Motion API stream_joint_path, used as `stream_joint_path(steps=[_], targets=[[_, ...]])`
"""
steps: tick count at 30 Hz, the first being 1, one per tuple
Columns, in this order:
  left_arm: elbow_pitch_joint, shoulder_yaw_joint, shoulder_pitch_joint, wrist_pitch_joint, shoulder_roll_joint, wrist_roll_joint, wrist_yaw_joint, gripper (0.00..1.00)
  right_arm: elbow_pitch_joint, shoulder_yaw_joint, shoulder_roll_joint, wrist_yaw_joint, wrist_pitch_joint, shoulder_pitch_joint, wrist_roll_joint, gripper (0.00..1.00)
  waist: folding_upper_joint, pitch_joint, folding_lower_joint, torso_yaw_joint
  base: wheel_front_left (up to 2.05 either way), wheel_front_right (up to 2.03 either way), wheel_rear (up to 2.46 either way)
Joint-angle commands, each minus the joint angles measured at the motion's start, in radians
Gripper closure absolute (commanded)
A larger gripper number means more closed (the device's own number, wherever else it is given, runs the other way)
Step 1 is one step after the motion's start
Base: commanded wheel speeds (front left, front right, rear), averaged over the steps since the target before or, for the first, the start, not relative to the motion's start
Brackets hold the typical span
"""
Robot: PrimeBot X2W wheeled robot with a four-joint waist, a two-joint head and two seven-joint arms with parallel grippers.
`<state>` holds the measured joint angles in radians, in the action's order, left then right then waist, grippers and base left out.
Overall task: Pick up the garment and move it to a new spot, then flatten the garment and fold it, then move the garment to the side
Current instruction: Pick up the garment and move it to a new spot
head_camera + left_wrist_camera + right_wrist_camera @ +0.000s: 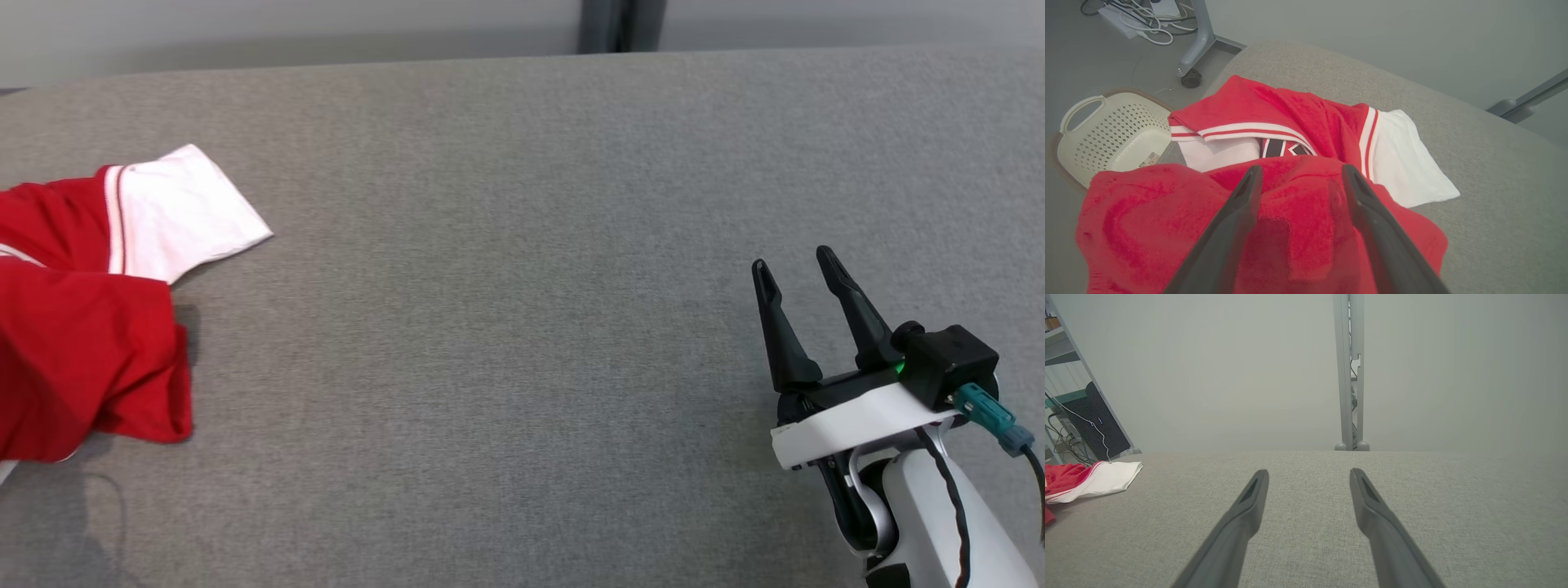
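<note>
The red and white garment [82, 343] is seen crumpled at the left edge of the grey worktop [522, 327], with a white sleeve spread out toward the middle. The left hand [1302, 168] is held over the red cloth with its two fingers spread apart and nothing clamped between them; a pale perforated basket [1106, 134] is seen on the floor beyond the garment. The right hand [793, 256] is held open over bare worktop at the lower right, well apart from the garment.
</note>
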<state>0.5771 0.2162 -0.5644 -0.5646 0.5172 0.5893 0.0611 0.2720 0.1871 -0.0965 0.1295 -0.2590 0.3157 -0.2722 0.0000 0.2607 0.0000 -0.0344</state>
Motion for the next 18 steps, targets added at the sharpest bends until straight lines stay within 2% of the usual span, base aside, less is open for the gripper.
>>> stream_joint_path(steps=[1, 7, 17, 18], targets=[[0.014, 0.003, -0.022, -0.007, 0.004, 0.005, 0.004, 0.00, -0.005, -0.003, -0.003, 0.002, -0.006, 0.011, -0.005, 0.00, 0.0000, 0.031, 0.0000, -0.031, 0.00, 0.00, 0.00], [0.112, -0.004, -0.037, -0.077, 0.026, 0.030, 0.012, 0.00, -0.009, -0.005, 0.003, 0.002, -0.006, 0.019, -0.010, 0.00, 0.0000, 0.062, 0.0000, -0.065, 0.00, 0.00, 0.00], [0.218, -0.041, -0.032, -0.200, 0.050, 0.038, 0.024, 0.00, -0.004, -0.009, 0.005, 0.002, -0.006, 0.025, -0.002, 0.00, 0.0000, 0.072, 0.0000, -0.071, 0.00, 0.00, 0.00], [0.223, -0.045, -0.034, -0.202, 0.050, 0.038, 0.025, 0.24, -0.003, -0.008, 0.005, 0.002, -0.006, 0.026, -0.001, 0.00, 0.0000, 0.072, 0.0000, -0.071, 0.00, 0.00, 0.00]])
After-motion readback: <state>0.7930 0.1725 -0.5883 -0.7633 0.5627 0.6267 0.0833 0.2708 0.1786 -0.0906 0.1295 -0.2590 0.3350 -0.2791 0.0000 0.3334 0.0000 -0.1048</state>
